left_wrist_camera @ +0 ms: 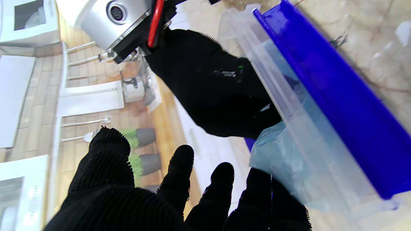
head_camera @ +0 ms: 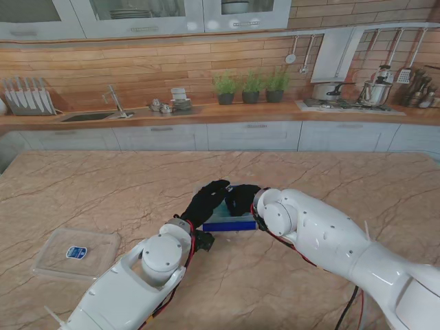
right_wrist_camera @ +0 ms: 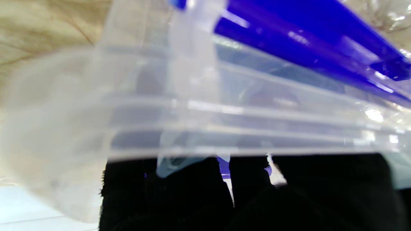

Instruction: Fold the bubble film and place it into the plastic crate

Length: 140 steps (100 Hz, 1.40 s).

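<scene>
On the marble table (head_camera: 82, 185), far to your left, lies a clear lid (head_camera: 75, 253). At the centre, your left hand (head_camera: 205, 201) hovers at the plastic crate (head_camera: 229, 220), fingers (left_wrist_camera: 179, 173) spread and empty. The bubble film (left_wrist_camera: 282, 157) sits inside the crate. Your right hand (head_camera: 242, 198) reaches into it; whether it grips the film cannot be told

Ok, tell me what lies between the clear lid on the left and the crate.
In the stand view, bare marble table and the left arm lie between the lid and the plastic crate. The left hand is at the crate.
</scene>
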Each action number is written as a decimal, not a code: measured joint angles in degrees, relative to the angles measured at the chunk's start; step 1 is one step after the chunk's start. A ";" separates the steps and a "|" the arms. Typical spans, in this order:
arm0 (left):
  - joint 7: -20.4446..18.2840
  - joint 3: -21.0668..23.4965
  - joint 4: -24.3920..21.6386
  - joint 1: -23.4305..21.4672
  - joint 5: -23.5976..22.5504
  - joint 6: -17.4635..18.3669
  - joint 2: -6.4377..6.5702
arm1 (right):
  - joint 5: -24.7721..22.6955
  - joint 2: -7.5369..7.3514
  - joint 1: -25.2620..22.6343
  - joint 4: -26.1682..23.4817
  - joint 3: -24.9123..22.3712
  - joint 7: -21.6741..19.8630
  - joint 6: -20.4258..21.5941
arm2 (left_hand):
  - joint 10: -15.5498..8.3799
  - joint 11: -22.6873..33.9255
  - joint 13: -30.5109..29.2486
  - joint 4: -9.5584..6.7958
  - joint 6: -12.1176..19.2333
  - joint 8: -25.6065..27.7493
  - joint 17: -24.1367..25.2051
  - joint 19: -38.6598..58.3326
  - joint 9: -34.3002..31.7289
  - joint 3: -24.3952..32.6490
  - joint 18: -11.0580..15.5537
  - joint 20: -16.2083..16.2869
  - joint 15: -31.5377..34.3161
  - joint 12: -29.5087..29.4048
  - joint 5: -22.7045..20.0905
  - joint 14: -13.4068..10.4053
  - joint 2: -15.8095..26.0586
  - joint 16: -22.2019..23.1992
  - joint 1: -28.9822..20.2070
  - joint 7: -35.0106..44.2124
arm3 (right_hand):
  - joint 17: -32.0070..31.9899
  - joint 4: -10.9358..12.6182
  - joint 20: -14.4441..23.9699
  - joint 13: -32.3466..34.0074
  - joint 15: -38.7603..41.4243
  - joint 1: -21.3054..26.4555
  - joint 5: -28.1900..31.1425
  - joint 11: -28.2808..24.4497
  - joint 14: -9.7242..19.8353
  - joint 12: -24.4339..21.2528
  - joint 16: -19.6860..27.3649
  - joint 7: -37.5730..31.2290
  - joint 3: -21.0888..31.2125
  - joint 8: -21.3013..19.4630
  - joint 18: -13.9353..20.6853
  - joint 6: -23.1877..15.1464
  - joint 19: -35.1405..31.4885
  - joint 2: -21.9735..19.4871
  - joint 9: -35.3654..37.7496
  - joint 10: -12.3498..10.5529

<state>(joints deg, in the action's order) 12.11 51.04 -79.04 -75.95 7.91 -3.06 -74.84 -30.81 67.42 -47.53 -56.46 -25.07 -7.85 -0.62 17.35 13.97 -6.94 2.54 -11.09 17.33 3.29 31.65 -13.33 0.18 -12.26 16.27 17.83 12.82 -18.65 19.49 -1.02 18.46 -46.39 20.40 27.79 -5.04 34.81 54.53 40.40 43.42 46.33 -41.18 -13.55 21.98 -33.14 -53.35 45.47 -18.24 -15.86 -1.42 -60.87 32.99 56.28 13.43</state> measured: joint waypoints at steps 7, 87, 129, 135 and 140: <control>0.42 0.49 -0.63 -0.51 -1.56 1.08 0.13 | -0.33 0.03 -0.02 -0.27 0.12 -0.01 -0.81 | -0.02 0.89 -0.50 0.00 0.01 0.69 -0.10 1.62 -1.79 0.00 -0.30 0.68 0.66 1.12 0.00 0.00 0.00 0.67 -0.04 0.00 | -0.09 0.00 -0.01 -0.14 0.01 0.00 0.00 0.00 0.00 0.15 0.00 -0.01 -0.22 -0.01 0.00 -0.09 0.00 0.00 0.04 -0.08; 4.68 -0.99 2.02 3.41 -43.93 13.19 7.09 | 0.83 0.09 -0.78 -0.82 -0.87 -0.29 -2.09 | -1.52 10.93 -30.08 2.94 0.94 5.55 -35.50 34.75 -31.89 45.85 -5.48 11.35 23.09 16.14 -20.09 2.44 -23.81 15.41 -15.33 27.89 | -1.35 0.04 -0.09 -0.77 0.05 -0.06 0.09 -0.61 -0.50 0.34 -0.01 -0.01 -2.17 -0.63 -0.09 0.03 -0.34 -1.72 -0.38 1.02; -2.15 -10.70 7.18 12.61 -48.26 15.56 8.52 | 1.32 0.24 -0.91 -0.85 -1.32 -0.81 -2.59 | -2.96 10.78 -37.50 2.96 1.00 3.35 -45.91 31.93 -36.91 50.37 -4.27 0.00 20.38 13.97 -27.96 1.43 -27.70 14.61 -16.46 27.89 | -1.56 0.05 -0.22 -0.84 0.08 -0.06 0.27 -1.45 -0.54 0.38 -0.01 -0.01 -3.44 -0.75 -0.13 0.04 -0.55 -2.28 -0.72 1.31; -3.04 -12.21 8.08 13.84 -48.08 15.54 8.64 | 1.30 0.23 -0.97 -0.90 -1.39 -0.81 -2.61 | -2.97 10.77 -37.50 2.96 1.00 3.32 -46.05 31.94 -37.38 50.64 -4.23 -0.63 20.38 13.97 -27.96 1.42 -27.62 14.60 -16.46 27.89 | -1.57 0.05 -0.24 -0.84 0.08 -0.06 0.26 -1.45 -0.54 0.38 -0.01 -0.01 -3.46 -0.75 -0.13 0.04 -0.55 -2.28 -0.73 1.31; -4.06 -13.87 9.19 15.16 -47.91 15.56 8.69 | 1.30 0.22 -1.00 -0.92 -1.43 -0.81 -2.64 | -2.97 10.77 -37.50 2.96 1.00 3.32 -46.07 31.94 -37.37 50.66 -4.22 -0.73 20.38 14.09 -27.96 1.42 -27.62 14.60 -16.46 27.89 | -1.57 0.05 -0.25 -0.84 0.08 -0.06 0.26 -1.46 -0.54 0.38 -0.01 -0.01 -3.48 -0.78 -0.13 0.04 -0.55 -2.28 -0.73 1.31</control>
<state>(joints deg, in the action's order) 8.05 37.17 -69.85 -60.79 -40.00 12.51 -66.16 -29.51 67.64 -48.53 -57.38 -26.50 -8.66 -3.26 14.38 24.74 -44.45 5.50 -10.09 20.65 -42.79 63.59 -50.70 50.83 -16.48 15.55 38.21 26.91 -46.60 20.91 -28.64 33.06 -62.85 48.29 26.22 -4.98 34.56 53.69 40.48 43.36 46.59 -42.64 -14.09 22.36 -33.15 -53.36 41.99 -19.02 -15.98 -1.38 -61.43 30.71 55.55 14.74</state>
